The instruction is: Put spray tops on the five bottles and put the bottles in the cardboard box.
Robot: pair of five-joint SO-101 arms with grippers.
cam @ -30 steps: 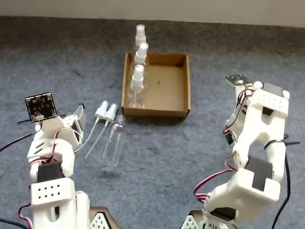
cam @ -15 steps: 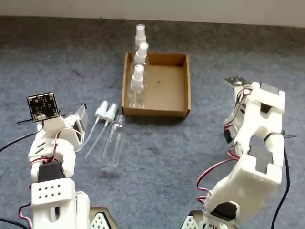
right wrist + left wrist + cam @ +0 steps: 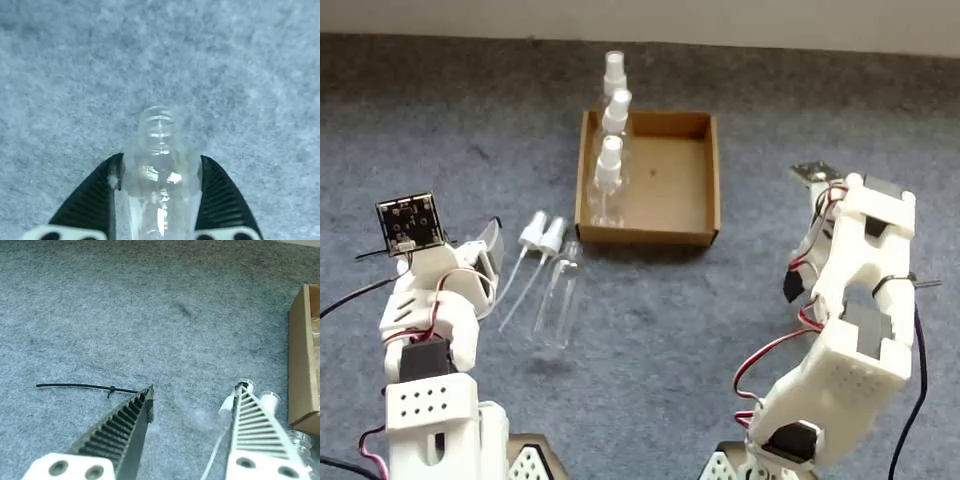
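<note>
Capping stage, likely the fourth bottle: right gripper (image 3: 160, 161) clenched on an open-necked bottle (image 3: 159, 125). Left gripper (image 3: 196, 389) spread wide, just beside two loose spray tops (image 3: 542, 233); another uncapped bottle (image 3: 560, 292) lies alongside. Three capped bottles (image 3: 608, 170) stand at the cardboard box (image 3: 665, 237), apparently inside. Next move: left takes a top and seats it on the held neck.

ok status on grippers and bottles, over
Left gripper open beside loose spray tops. Right gripper shut on uncapped bottle. Second bare bottle lying by the tops. Nothing blocking.

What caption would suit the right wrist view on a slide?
Black jaws grip an open-necked clear plastic bottle over the grey carpeted table.
</note>
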